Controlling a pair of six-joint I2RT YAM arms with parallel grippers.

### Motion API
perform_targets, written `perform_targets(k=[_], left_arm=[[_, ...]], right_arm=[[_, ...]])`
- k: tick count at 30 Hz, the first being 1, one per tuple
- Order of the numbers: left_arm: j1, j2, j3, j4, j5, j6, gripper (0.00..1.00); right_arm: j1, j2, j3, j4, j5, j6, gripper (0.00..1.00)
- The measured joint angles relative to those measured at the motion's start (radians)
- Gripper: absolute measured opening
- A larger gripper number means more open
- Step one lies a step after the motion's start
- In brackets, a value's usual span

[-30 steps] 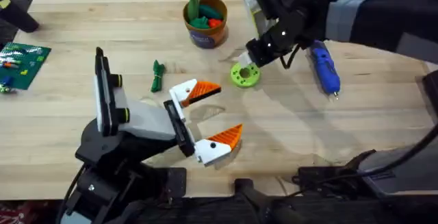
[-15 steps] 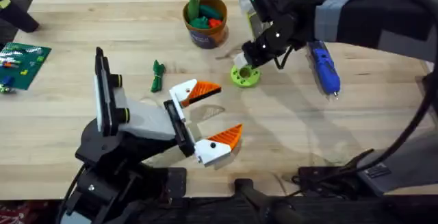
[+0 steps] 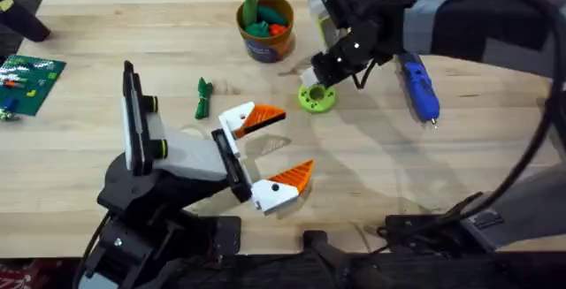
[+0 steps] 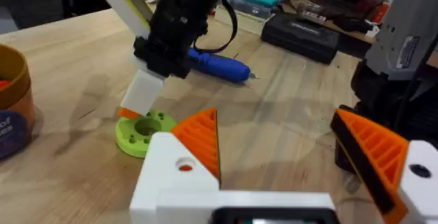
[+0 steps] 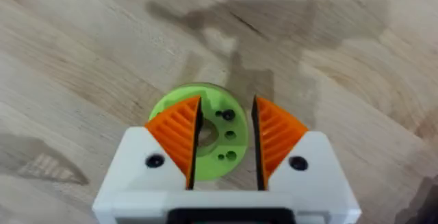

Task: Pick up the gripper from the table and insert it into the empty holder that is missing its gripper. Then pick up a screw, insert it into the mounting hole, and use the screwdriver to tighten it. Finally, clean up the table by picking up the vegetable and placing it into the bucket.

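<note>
Hovering right gripper (image 5: 224,145) apparently over green disc (image 5: 202,138).

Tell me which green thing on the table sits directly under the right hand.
The flat lime-green ring, framed between the right hand's orange pads. The slim dark-green vegetable lies apart, nearer the left hand.

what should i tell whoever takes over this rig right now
Right gripper: fingers open, straddling the green disc.
Left gripper: open, idle.
Screwdriver lies right of the disc.
Vegetable is on the table, left of the disc.
Bucket, at the back, holds toy pieces.
Done: nothing confirmed.
Left: gripper part, screw, tightening, vegetable into bucket.
</note>
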Motion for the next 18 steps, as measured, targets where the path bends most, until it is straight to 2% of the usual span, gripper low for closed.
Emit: perform_targets(k=[14, 16, 18], left_arm=[[0.0, 0.0, 0.0, 0.0, 0.0, 0.0, 0.981], [0.0, 0.0, 0.0, 0.0, 0.0, 0.0, 0.981], [0.0, 0.0, 0.0, 0.0, 0.0, 0.0, 0.981]], right_arm=[[0.0, 0.028, 0.002, 0.001, -0.007, 0.001, 0.429], [0.0, 0.028, 0.002, 0.002, -0.01, 0.001, 0.361], [0.0, 0.028, 0.002, 0.005, -0.009, 0.004, 0.228]])
